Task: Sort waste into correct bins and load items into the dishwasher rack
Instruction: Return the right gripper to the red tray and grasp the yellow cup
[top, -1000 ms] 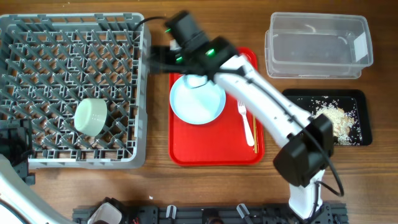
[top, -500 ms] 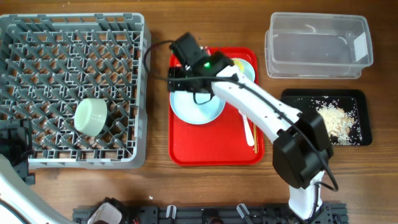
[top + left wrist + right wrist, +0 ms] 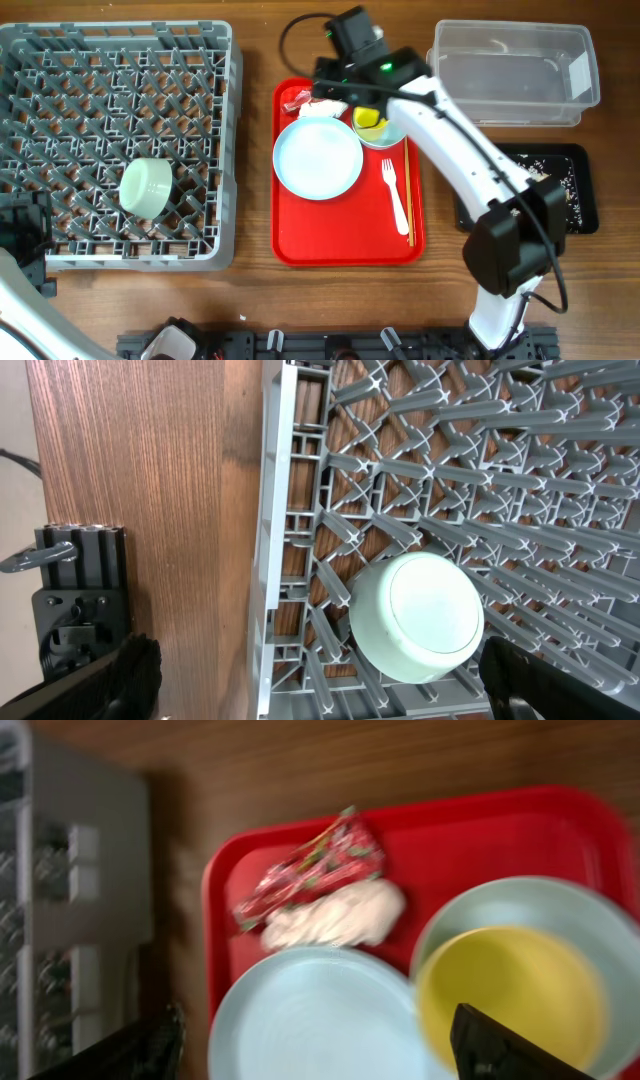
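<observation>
The red wrapper lay at the far left corner of the red tray, touching the napkin. Its long axis slanted nearly in line with the wide jaws of your right gripper. Waste sorting looked in hand; the next move likely called for reaching forward, turning and descending. Your left gripper, jaws wide, hung over the rack.

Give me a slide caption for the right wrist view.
Open right gripper above red tray: snack wrapper, napkin, plate, yellow cup in bowl.

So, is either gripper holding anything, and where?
Nothing. The left gripper is open, facing the bowl in the rack; the right gripper is open above the red tray.
</observation>
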{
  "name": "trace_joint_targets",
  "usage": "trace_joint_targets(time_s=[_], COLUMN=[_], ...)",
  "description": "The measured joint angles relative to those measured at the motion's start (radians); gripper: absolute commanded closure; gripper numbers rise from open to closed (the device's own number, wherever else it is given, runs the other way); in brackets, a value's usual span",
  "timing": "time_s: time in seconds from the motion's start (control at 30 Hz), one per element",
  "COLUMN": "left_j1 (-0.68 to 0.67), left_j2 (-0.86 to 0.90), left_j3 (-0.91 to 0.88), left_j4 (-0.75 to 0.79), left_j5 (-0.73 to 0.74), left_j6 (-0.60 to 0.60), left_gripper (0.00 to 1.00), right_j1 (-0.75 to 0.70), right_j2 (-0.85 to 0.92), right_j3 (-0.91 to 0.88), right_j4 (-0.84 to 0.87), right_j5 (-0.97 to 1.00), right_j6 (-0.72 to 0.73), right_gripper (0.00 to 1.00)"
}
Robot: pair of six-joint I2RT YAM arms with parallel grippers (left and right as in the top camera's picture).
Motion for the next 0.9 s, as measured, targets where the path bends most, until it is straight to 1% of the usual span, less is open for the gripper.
trace_joint_targets(time_s=[0.07,0.1,0.13,0.2,0.37,0.4,0.47,0.53,0.7,0.77,0.8,0.83,0.87,0.9], left_j1=[0.000,0.000,0.000,0.000,0.000,0.000,0.000,0.000,0.000,0.000,0.000,0.000,0.000,0.000], left_j2=[0.000,0.000,0.000,0.000,0.000,0.000,0.000,0.000,0.000,0.000,0.000,0.000,0.000,0.000], left_j3=[0.000,0.000,0.000,0.000,0.000,0.000,0.000,0.000,0.000,0.000,0.000,0.000,0.000,0.000], left_j4=[0.000,0.000,0.000,0.000,0.000,0.000,0.000,0.000,0.000,0.000,0.000,0.000,0.000,0.000], left_j5=[0.000,0.000,0.000,0.000,0.000,0.000,0.000,0.000,0.000,0.000,0.000,0.000,0.000,0.000], left_j6=[0.000,0.000,0.000,0.000,0.000,0.000,0.000,0.000,0.000,0.000,0.000,0.000,0.000,0.000], left_gripper=[0.00,0.00,0.00,0.00,0.00,0.00,0.00,0.00,0.00,0.00,0.00,0.00,0.00,0.00], right_j1=[-0.040,-0.062,-0.075,-0.079,-0.071,-0.071,-0.067,-0.054,0.008,0.023,0.024,0.024,0.024,0.024], right_j2=[0.000,0.000,0.000,0.000,0.011,0.017,0.031,0.039,0.074,0.104,0.115,0.126,0.130,0.130], right_j3=[0.000,0.000,0.000,-0.011,-0.052,-0.053,-0.053,-0.053,-0.072,-0.080,-0.080,-0.081,-0.081,-0.081], right_j4=[-0.027,-0.043,-0.048,-0.044,-0.031,-0.026,-0.025,-0.025,-0.007,-0.008,-0.007,-0.007,-0.008,-0.007], right_j5=[0.010,0.014,0.020,0.027,0.027,0.022,0.015,0.011,0.010,0.010,0.013,0.021,0.037,0.041], right_j6=[-0.026,-0.045,-0.053,-0.065,-0.072,-0.074,-0.077,-0.081,-0.084,-0.081,-0.079,-0.076,-0.071,-0.074], right_gripper=[0.55,0.60,0.62,0.62,0.58,0.57,0.49,0.46,0.46,0.49,0.55,0.66,0.84,0.94])
